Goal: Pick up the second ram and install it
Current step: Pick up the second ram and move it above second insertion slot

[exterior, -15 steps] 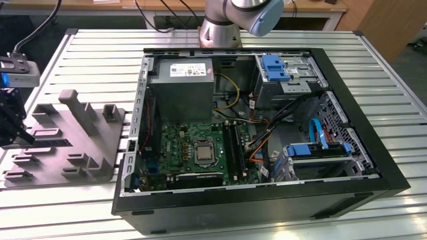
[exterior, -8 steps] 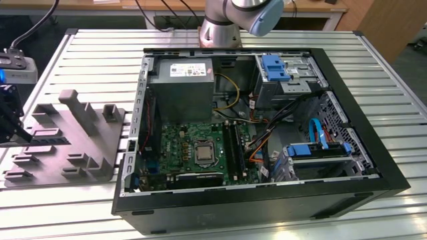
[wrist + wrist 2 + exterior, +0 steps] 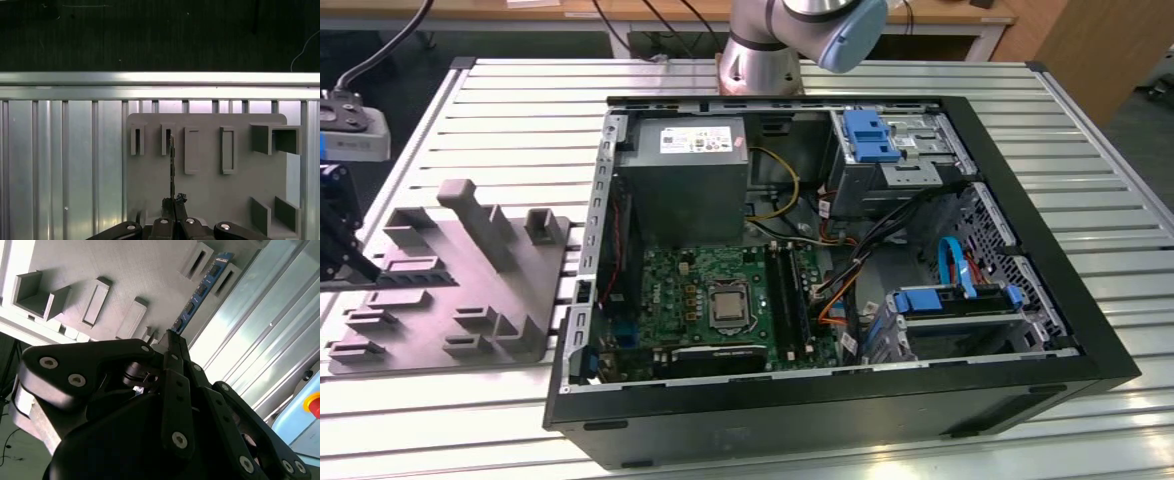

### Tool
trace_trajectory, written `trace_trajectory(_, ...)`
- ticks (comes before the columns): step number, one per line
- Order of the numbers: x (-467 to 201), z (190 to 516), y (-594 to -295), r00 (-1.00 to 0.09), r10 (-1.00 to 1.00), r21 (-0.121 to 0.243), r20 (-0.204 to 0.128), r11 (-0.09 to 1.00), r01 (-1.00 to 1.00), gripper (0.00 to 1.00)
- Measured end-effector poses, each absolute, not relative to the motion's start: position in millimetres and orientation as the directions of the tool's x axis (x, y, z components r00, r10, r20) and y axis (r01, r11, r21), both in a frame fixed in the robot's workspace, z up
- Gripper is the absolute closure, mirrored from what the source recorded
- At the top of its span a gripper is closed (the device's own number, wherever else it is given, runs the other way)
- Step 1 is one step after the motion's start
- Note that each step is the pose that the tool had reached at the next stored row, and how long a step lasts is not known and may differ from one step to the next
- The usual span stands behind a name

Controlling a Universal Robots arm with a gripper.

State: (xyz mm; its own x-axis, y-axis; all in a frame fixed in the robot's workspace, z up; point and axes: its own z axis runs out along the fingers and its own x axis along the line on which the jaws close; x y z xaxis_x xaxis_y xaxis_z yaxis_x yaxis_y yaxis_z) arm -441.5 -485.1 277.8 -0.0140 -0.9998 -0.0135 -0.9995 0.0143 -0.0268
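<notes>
The second ram (image 3: 200, 292) is a blue-green stick with dark chips, and my gripper (image 3: 172, 335) is shut on one end of it. In the first wrist view the ram (image 3: 172, 165) shows edge-on as a thin line running from my gripper (image 3: 173, 201) to a narrow slot of the grey holder block (image 3: 210, 190). I cannot tell whether its far end is still in that slot. In the exterior view my gripper (image 3: 339, 235) is at the left edge, beside the grey block (image 3: 447, 290). The green motherboard (image 3: 680, 290) lies in the open case (image 3: 854, 400).
The case also holds a grey power supply (image 3: 680, 170), blue drive brackets (image 3: 870, 135) and loose cables (image 3: 854, 260). Upright tabs (image 3: 480, 215) rise from the grey block. The slatted metal table (image 3: 507, 110) ends close beside the block, with dark floor (image 3: 160, 35) beyond. The arm's base (image 3: 761, 60) stands behind the case.
</notes>
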Motion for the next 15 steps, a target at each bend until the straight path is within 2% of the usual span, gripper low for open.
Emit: trace_trajectory(15,-441,298,-485,-0.014,-1.000,-0.027,-0.011,0.014,-1.000,0.89)
